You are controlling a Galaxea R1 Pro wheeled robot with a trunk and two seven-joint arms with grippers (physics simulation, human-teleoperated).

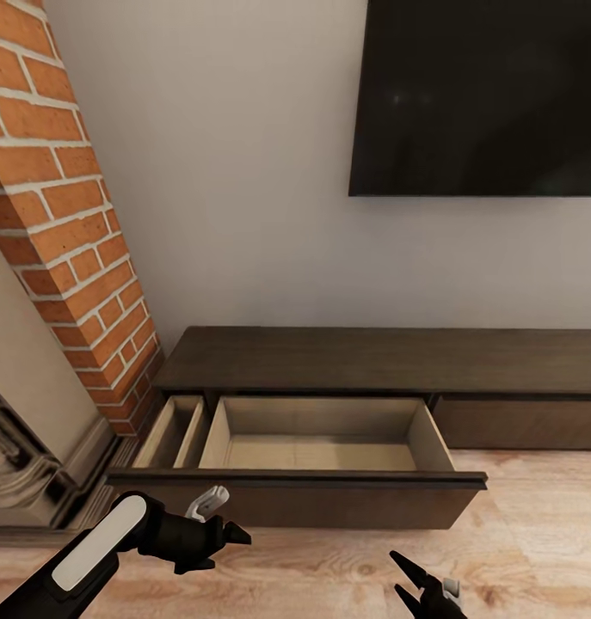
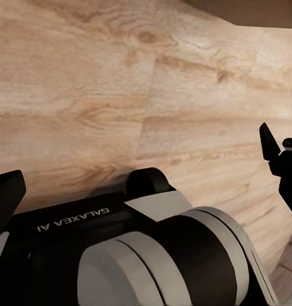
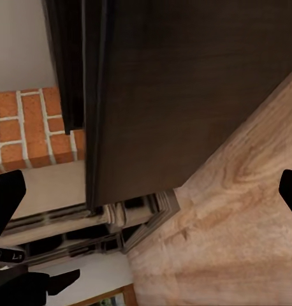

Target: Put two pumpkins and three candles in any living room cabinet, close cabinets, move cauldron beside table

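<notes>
The cabinet (image 1: 355,361) stands against the wall below a dark wall screen (image 1: 480,94), with a brick column (image 1: 63,215) at its left end. Its wide drawer (image 1: 317,438) is pulled out over the wooden floor (image 1: 527,533), the beige interior bare.

The left gripper (image 1: 230,533) hovers just in front of the drawer's dark front panel, near its left end; its fingers (image 1: 237,535) are spread wide apart and hold nothing. The right gripper (image 1: 407,578) is lower, over the floor before the drawer's right half, its fingers (image 1: 404,565) spread apart and empty; in the right wrist view the two tips sit wide at either edge, with the drawer front (image 3: 184,95) ahead.

"GALAXEA AI" (image 2: 73,218) reads in white on my base.

The cabinet is long, low, dark brown wood with a flat top.
</notes>
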